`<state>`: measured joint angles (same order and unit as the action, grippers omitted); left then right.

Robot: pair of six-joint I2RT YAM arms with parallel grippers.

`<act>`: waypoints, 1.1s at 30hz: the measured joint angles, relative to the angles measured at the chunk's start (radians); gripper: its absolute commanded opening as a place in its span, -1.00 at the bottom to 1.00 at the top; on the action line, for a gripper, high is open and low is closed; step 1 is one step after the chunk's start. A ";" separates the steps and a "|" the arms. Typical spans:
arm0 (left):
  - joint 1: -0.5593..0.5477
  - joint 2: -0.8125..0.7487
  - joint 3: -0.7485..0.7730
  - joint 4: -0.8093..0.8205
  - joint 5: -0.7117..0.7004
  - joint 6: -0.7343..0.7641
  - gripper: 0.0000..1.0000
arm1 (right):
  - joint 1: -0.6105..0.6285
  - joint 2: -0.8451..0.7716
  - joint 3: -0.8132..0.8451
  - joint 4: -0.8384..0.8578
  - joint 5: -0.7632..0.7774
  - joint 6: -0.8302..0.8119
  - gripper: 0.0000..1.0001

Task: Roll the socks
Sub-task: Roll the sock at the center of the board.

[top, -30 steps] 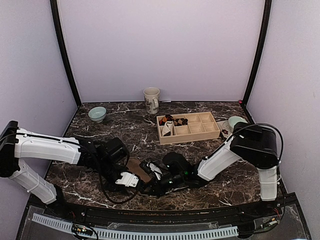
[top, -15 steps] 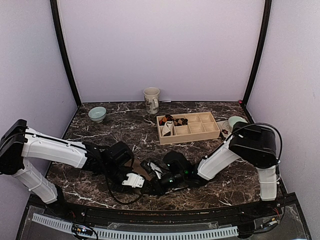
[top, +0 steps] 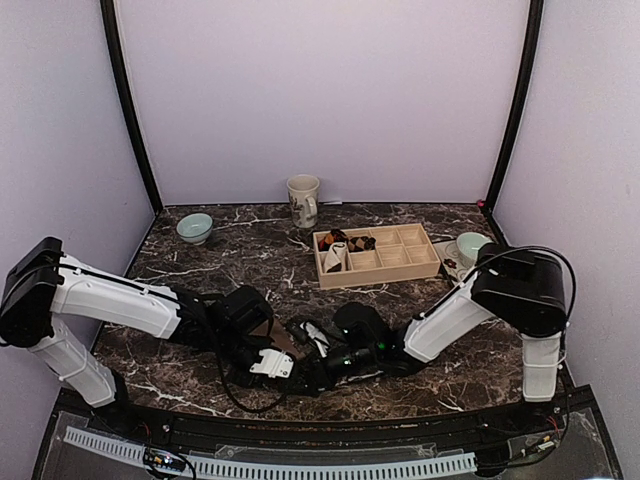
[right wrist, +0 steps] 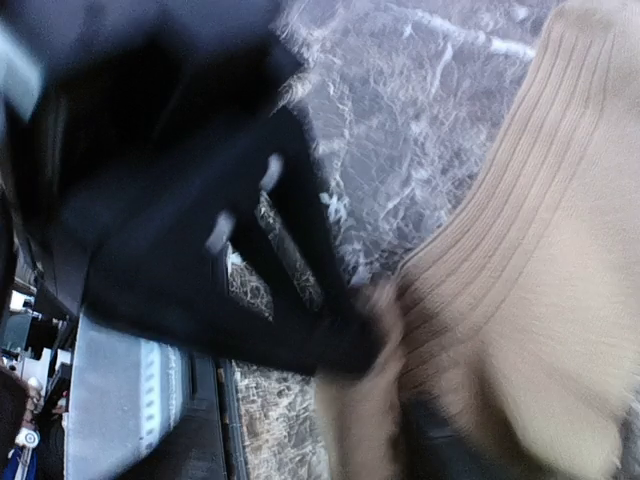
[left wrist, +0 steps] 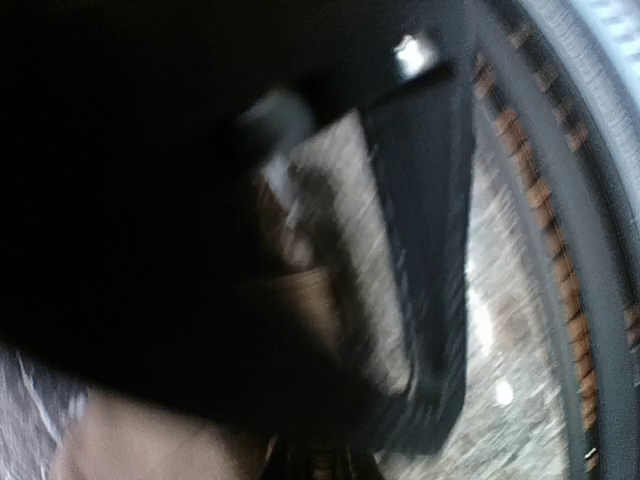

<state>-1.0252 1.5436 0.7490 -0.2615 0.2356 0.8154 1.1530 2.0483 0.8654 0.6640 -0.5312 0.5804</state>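
we note left gripper [top: 283, 368] has shifted inward beside right gripper [top: 312, 352] at tan sock [right wrist: 520, 250]; blur hides both pincers, apart or together unknown; regrip mid-roll likely.

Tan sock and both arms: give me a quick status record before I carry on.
tan sock: ribbed fabric lying on the marble table near the front edge, between the two pincers
left pincer: low at the sock; open or shut unreadable because the wrist view is blurred
right pincer: low at the sock from the opposite side; open or shut unreadable
wooden tray: behind the arms, with rolled bundles in its left compartments
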 measured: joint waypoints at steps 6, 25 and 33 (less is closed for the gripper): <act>-0.002 0.036 0.023 0.014 0.098 0.018 -0.77 | -0.011 -0.123 -0.114 0.015 0.156 -0.002 0.99; 0.171 0.244 0.247 -0.257 0.346 -0.029 -0.76 | 0.104 -0.812 -0.499 -0.086 1.292 -0.078 0.99; 0.238 0.295 0.283 -0.352 0.443 -0.020 -0.74 | 0.135 -0.810 -0.506 -0.008 1.151 -0.366 0.97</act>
<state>-0.7872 1.8389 1.0317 -0.6140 0.6781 0.7952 1.2884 1.2385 0.3595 0.6563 0.6193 0.2146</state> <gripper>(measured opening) 0.131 0.994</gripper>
